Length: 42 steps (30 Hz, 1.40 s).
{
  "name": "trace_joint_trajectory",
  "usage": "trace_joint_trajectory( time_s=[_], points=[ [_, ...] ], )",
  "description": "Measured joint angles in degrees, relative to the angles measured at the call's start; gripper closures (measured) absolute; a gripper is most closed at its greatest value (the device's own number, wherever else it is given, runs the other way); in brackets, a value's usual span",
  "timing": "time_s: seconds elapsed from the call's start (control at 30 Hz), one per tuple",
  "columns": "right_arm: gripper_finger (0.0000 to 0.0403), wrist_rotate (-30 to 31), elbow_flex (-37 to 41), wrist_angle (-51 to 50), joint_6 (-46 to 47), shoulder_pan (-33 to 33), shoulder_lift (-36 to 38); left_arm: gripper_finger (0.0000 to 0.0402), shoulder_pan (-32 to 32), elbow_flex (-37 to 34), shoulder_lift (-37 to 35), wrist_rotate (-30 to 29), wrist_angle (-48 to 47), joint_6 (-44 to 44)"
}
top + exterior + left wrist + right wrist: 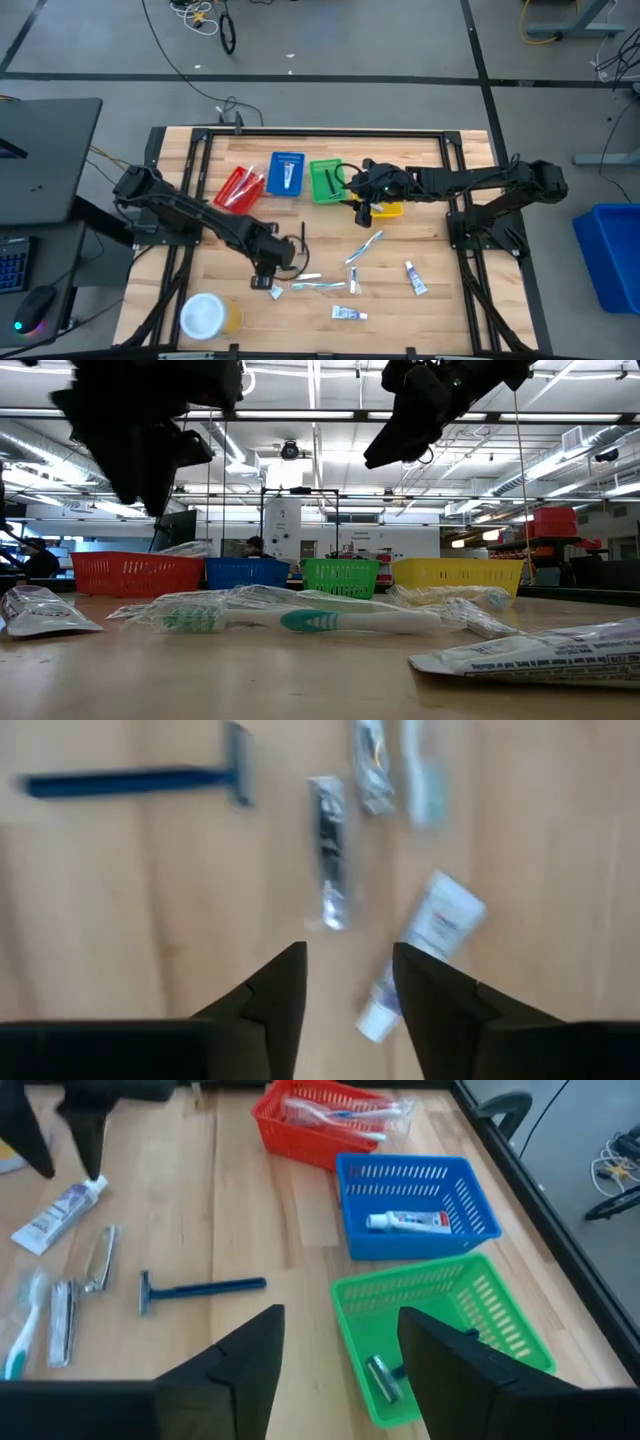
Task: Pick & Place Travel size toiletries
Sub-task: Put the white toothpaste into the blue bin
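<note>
Several travel toiletries lie loose on the wooden table: a white tube (432,925), a silvery wrapped piece (328,855), a blue razor (200,1290), toothbrushes (368,246) (315,286) and two more tubes (415,278) (348,313). My left gripper (348,960) (272,278) hangs open above the table, its fingers over the white tube and the silvery piece, touching nothing. My right gripper (340,1325) (362,208) is open and empty above the green bin (420,1270), where a razor (383,1375) lies on the floor of the bin.
Four small bins stand in a row toward the far edge: red (300,1130) with wrapped toothbrushes, blue (400,1160) with a tube (405,1221), green, and yellow (458,573). A white-lidded yellow jar (205,315) stands at the near left corner. Bare wood shows at the near right.
</note>
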<state>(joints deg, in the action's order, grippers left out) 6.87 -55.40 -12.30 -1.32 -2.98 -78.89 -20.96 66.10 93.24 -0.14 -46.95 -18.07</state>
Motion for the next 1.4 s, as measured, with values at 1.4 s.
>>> trace_joint_trajectory(
  time_s=[1.4],
  points=[
    [0.0172, 0.05, -0.02, 6.83, -11.06, 0.0, -0.09, 0.0208, -11.22, -1.92, 14.29, -0.68, 5.97, 0.63]
  ],
)
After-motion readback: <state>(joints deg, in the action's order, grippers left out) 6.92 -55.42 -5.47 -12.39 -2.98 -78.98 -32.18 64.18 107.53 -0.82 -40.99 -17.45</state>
